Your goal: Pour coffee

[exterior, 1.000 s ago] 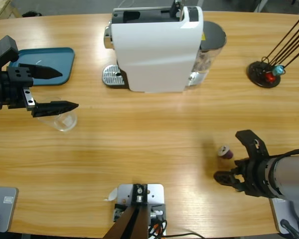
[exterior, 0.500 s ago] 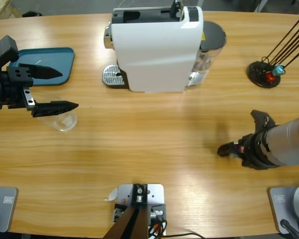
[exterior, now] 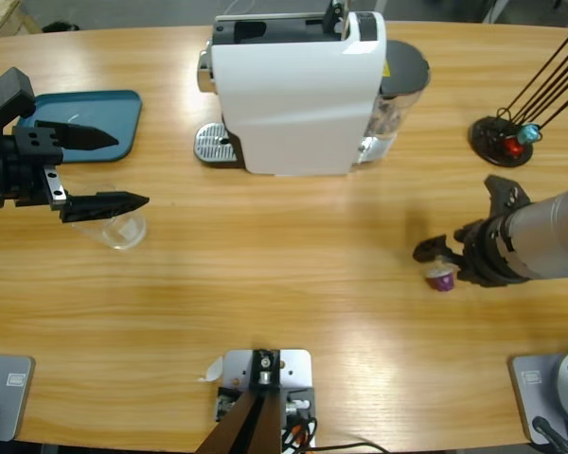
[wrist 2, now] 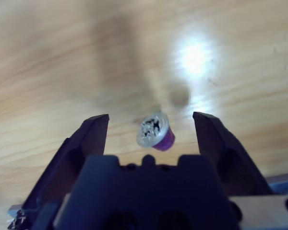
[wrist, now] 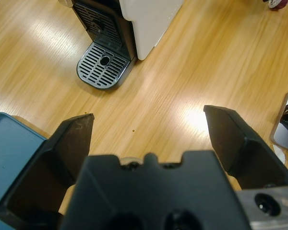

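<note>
Since the earlier frames the right gripper (exterior: pixel 467 236) had swung up the table, and the capsule (exterior: pixel 441 277) had shifted with it, standing upright just beside the lower jaw. From the wrist, the capsule (wrist 2: pixel 156 132) sat between open jaws, untouched, foil end showing. At far left, the left gripper (exterior: pixel 104 168) hung open over the glass (exterior: pixel 123 230), near the tray (exterior: pixel 114 104). No coffee was visible there; the machine (exterior: pixel 298 90) stood mid-table.

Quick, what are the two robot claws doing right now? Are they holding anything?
Left gripper: open, holding nothing, over the clear glass.
Right gripper: open, a purple capsule between its jaws, not gripped.
</note>
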